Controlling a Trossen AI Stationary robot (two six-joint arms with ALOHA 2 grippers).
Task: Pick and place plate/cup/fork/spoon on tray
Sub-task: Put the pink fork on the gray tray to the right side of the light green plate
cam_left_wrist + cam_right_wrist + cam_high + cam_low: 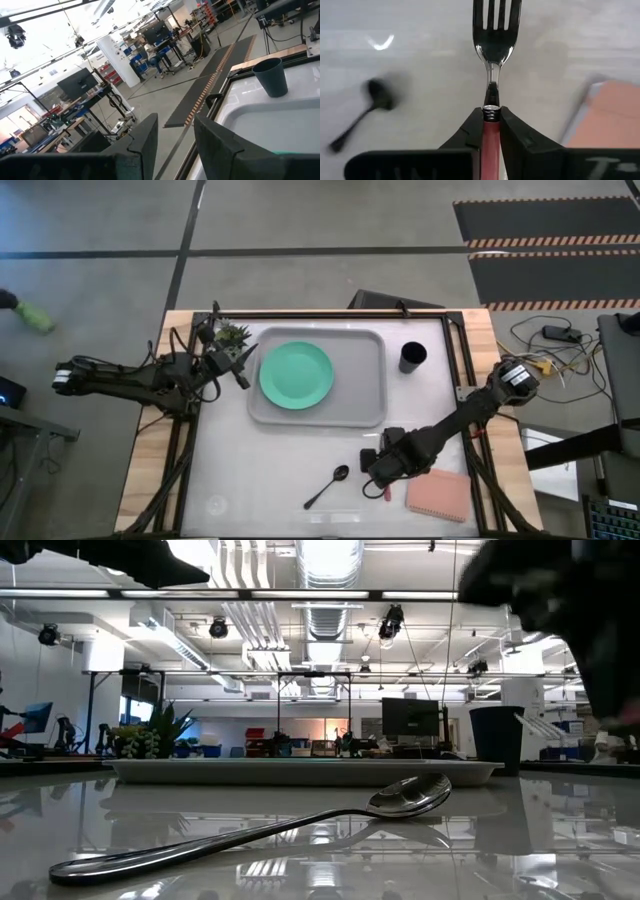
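The mint-green plate [296,375] lies flat in the light-grey tray [365,410]. The dark cup [412,357] stands upright on the table to the right of the tray, and also shows in the left wrist view [272,75]. The dark spoon [328,485] lies on the table near the front edge and fills the low view [300,825]. My right gripper [385,470] is right of the spoon, shut on the fork [496,30]. My left gripper [240,370] is open and empty at the tray's left rim. My right gripper pinches the fork's pink-red handle [491,131] between its two fingers, just behind the metal collar. The fork lies roughly level across the fingers, its silver tines [497,15] sticking out toward the tray side. The rest of the handle sticks out on the other side of the fingers.
A pink rectangular pad [438,495] lies at the front right, close to my right gripper. A small green plant [232,335] stands by the tray's far left corner. Black frame rails run along the table's sides.
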